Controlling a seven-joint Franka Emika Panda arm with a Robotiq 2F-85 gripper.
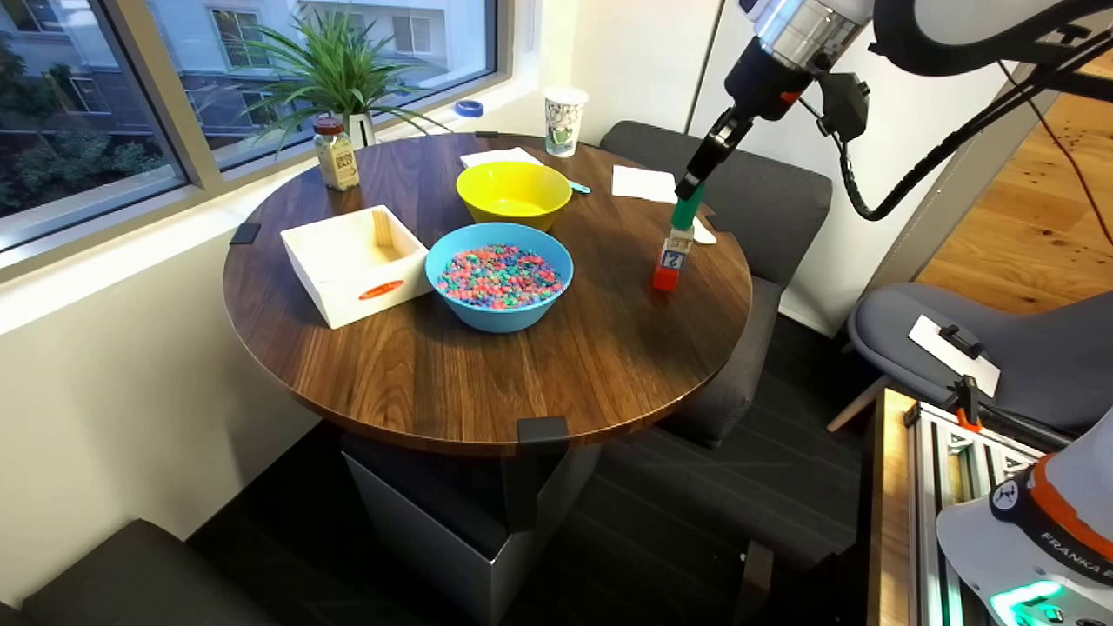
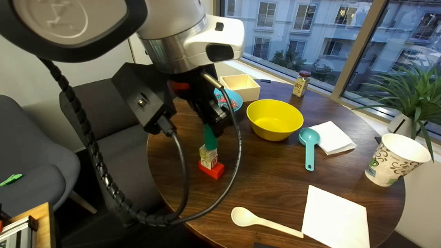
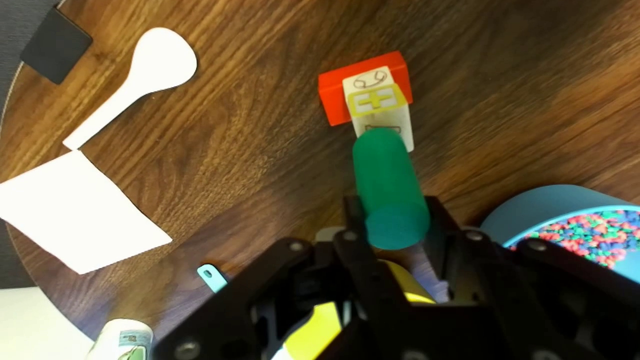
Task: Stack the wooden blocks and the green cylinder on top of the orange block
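So the hand (image 3: 395,210) is clamped on the top end of the green cylinder (image 1: 687,210), which is right below it, long axis roughly upright. Directly under that comes the upper wooden block (image 2: 207,153), then the lower wooden block (image 2: 209,163), then the orange block (image 2: 215,171) lying on the table (image 2: 272,168). Both wooden ones sit toward one end of the orange block, btw. Can't tell if the cylinder's base is resting fully on the upper wooden block or just above it. Imo this is the last placement, and it all turns on that vertical lineup: ease down if needed, let go, back off straight up. Any sideways nudge could topple the lot.
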